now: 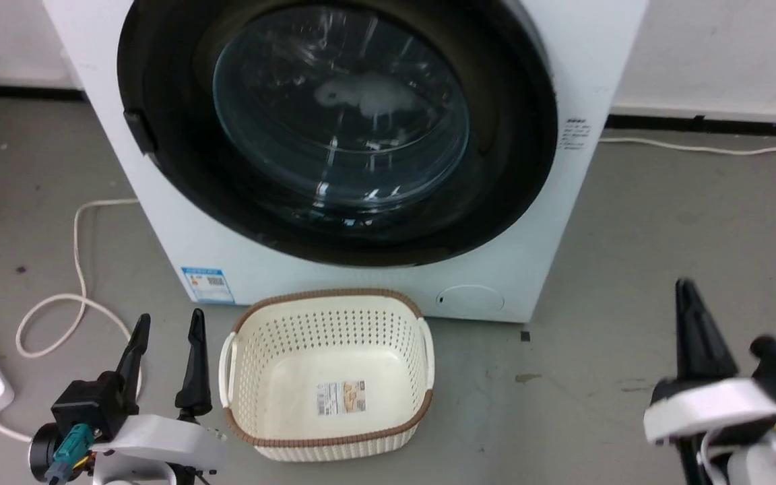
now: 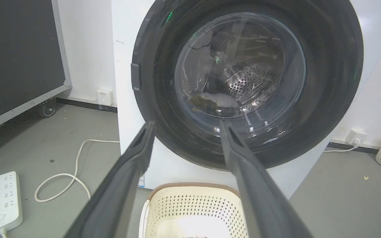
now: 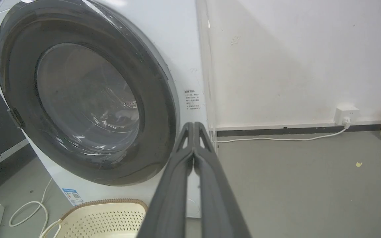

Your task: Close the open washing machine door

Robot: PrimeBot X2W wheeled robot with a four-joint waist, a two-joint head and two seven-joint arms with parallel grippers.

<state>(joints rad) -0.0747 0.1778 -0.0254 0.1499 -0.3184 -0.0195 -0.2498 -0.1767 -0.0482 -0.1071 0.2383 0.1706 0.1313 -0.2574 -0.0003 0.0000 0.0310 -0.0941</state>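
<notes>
Well, the blue sticker under the washing machine door is illegible

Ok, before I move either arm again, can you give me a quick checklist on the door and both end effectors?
1. Door lies flat against the washing machine: ok.
2. Door latch caught: cannot tell.
3. Left end effector open, holding nothing, apart from the door: ok.
4. Right end effector shut, holding nothing: ok.
5. Basket on the floor in front of the machine, touching neither end effector: ok.
</notes>
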